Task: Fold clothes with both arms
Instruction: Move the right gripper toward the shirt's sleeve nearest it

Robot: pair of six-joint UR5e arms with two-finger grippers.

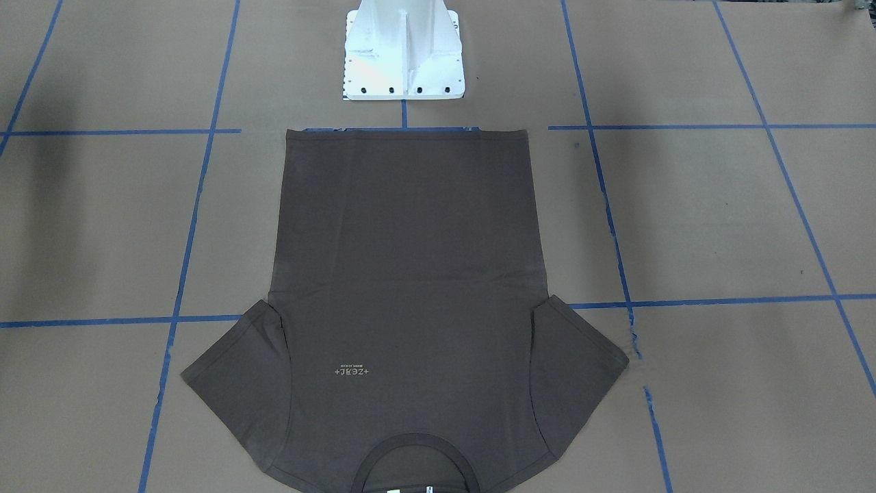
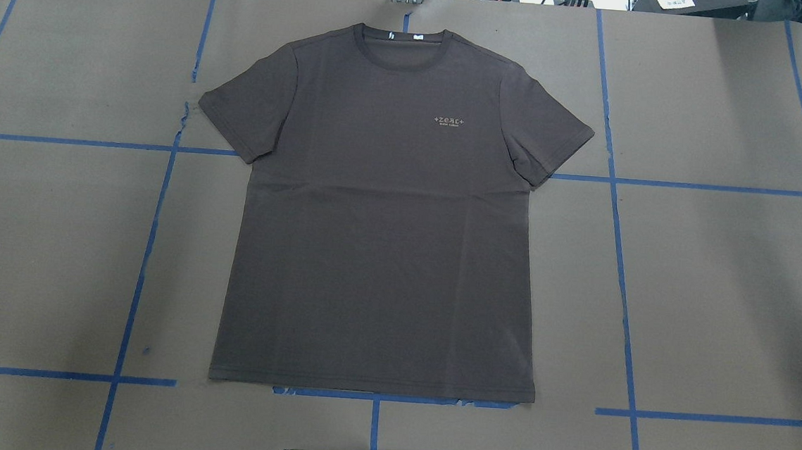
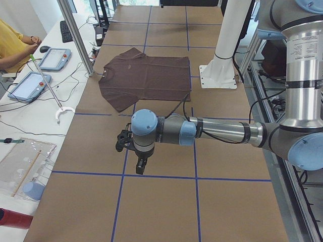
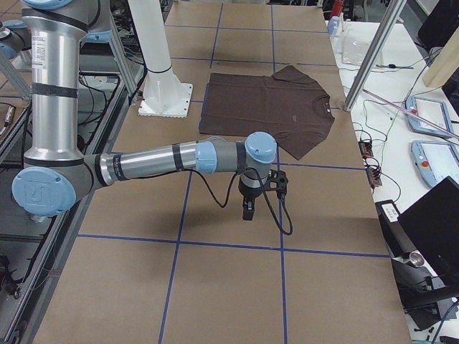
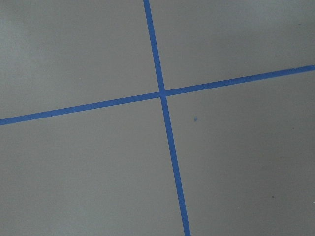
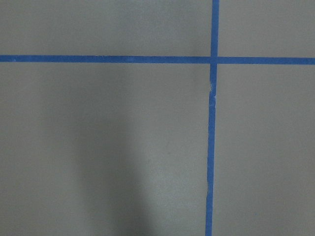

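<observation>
T-shirt [image 2: 378, 252]: dark brown-grey, short sleeves, lying flat & face up mid-table [image 2: 721, 290]. Both sleeves are spread, the hem is toward the white pedestal [image 1: 404, 55] and the ribbed collar [image 2: 403, 47] is at the far edge. Small pale chest logo [image 2: 449, 121]; white neck tags [image 2: 391, 36] inside the collar.

Front-facing view cuts the collar off at its bottom edge. Logo lettering is too small to read for sure. Both wrist cams show only brown paper w/ blue tape lines [image 5: 162, 93].

The 2 grippers show only in the side views. Left gripper [image 3: 141, 165] & right gripper [image 4: 248, 209] point down over bare paper, well apart from the shirt, w/ nothing seen in either. Can't tell if their fingers are apart or together.
</observation>
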